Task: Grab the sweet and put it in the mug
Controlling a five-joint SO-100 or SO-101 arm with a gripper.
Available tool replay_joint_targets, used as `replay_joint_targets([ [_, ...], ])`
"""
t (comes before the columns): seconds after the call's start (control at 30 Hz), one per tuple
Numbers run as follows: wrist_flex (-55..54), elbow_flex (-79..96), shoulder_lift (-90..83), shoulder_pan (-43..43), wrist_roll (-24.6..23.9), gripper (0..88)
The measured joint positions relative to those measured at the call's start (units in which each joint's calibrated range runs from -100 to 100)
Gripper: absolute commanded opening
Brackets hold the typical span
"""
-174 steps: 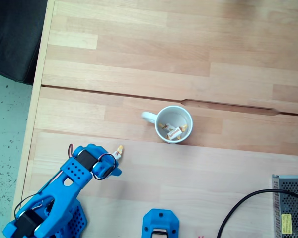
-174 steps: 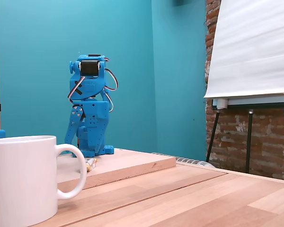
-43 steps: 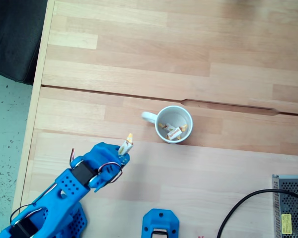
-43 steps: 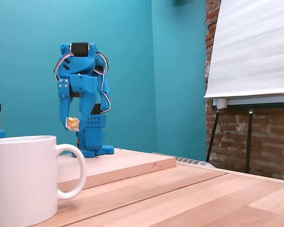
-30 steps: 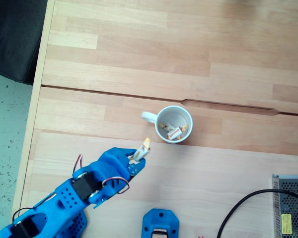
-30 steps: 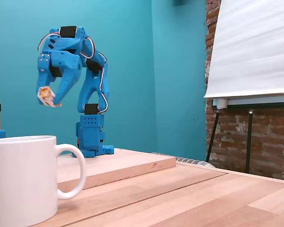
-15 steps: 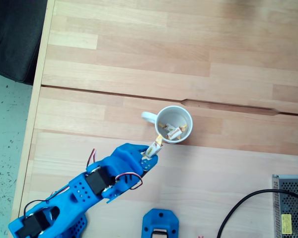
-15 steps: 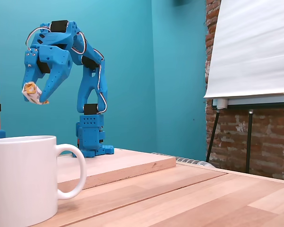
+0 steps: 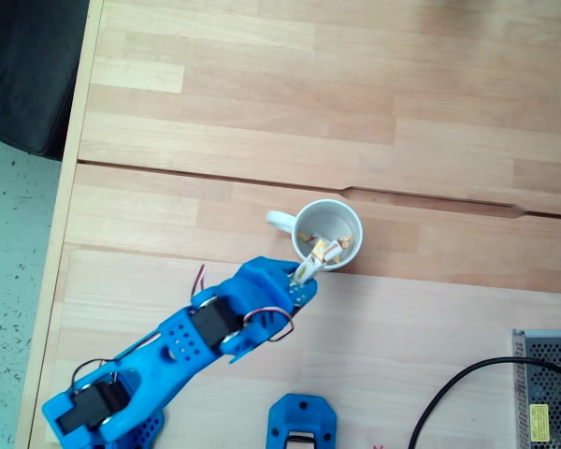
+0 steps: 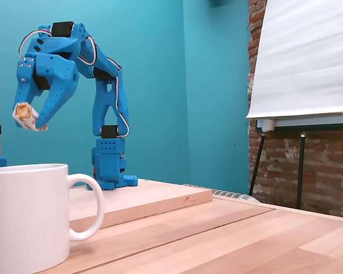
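Hand (image 9: 304,274) is clamped on the sweet (image 9: 308,267); you see it above the mug (image 9: 310,211) rim's near-left edge, long axis running from hand toward the mug's centre, clear of the worktop (image 9: 262,112).

Both fixed views are bright with even, diffuse light and only faint, soft shadows. The bench (image 9: 262,112) looks slightly washed out from above. At low level the near mug (image 10: 28,217) is a little soft.

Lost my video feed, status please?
Gripper shut on the sweet, raised above the mug. Top-down fixed view: sweet at mug rim. Path clear.
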Motion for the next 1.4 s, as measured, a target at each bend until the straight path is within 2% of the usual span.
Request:
replay_joint_targets([
  [0.47,0.00,-8.79,5.81,0.07,-0.54,0.0],
  [1.1,0.00,-9.68,13.99,0.07,-2.34,0.0],
  [1.4,0.00,-12.91,13.99,0.00,-5.96,0.0],
])
